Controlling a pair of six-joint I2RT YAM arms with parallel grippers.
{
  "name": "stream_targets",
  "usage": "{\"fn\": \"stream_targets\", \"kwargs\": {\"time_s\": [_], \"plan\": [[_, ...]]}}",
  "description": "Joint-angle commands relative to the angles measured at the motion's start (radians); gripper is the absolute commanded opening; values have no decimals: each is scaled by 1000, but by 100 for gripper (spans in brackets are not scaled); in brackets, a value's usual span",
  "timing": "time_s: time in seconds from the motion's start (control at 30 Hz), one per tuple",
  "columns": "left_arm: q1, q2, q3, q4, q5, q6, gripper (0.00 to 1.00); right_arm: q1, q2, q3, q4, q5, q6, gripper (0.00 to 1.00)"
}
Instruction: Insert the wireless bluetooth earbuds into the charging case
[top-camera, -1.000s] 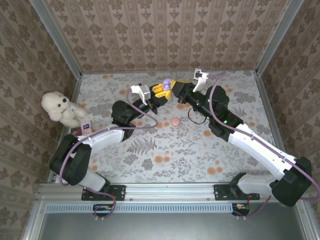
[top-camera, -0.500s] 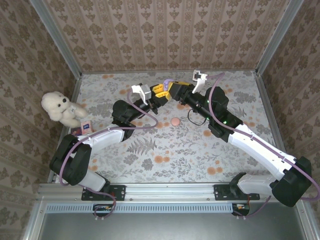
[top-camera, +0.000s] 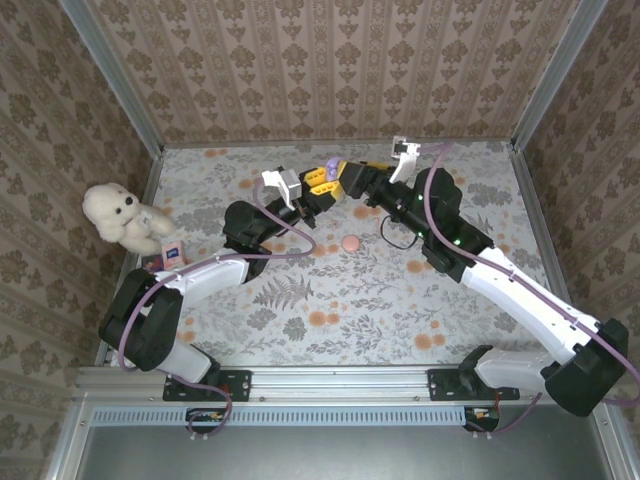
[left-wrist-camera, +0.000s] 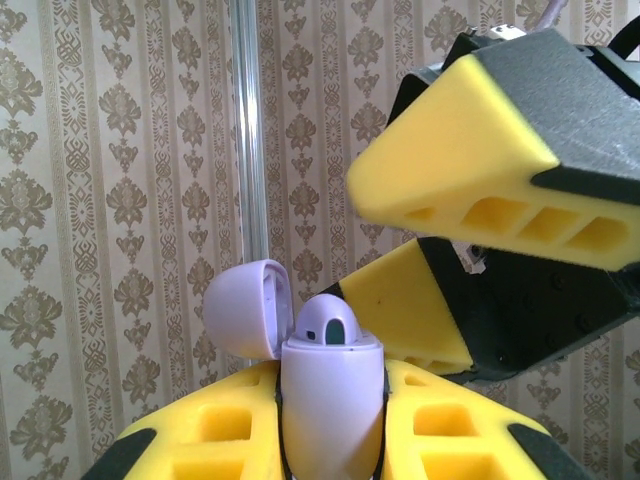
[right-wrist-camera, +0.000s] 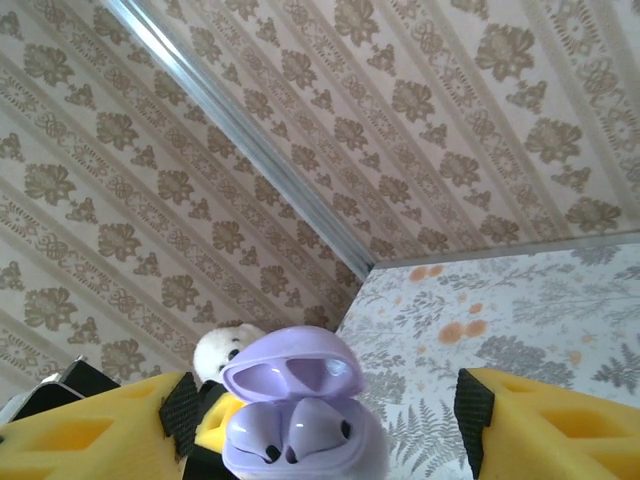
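Lilac charging case (left-wrist-camera: 330, 400): clamped upright in the left gripper (top-camera: 322, 180), lid swung open, held over the table's (top-camera: 200, 190) far side.
Earbud (left-wrist-camera: 328, 328): seated inside the case.
Right gripper (right-wrist-camera: 310, 430): jaws spread apart beside the case.

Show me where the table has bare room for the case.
Free: near middle, between left arm and right arm, nearer than the pink object; also far right corner. Crowded: far middle, where the arms meet at the case; left edge, by the teddy bear.
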Motion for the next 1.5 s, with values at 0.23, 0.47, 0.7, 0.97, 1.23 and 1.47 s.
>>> {"fn": "stream_targets", "kwargs": {"time_s": [0.23,0.47,0.7,0.97,1.23,1.47], "plan": [[-3,-22,-46,54,83,9,0,-178,112,394,-605,-82,-34,74],[-3,-15,-73,51,173,-20,0,-206,408,683,-865,-241,-109,73],[-3,0,-71,49,186,-34,0,-198,578,817,-962,-286,-154,64],[3,32,-56,49,167,-35,0,-146,508,695,-935,-274,-167,57],[11,65,-41,49,159,-49,0,-107,368,533,-873,-242,-136,55],[19,86,-46,49,100,-86,0,-117,297,441,-864,-17,-77,67]]}}
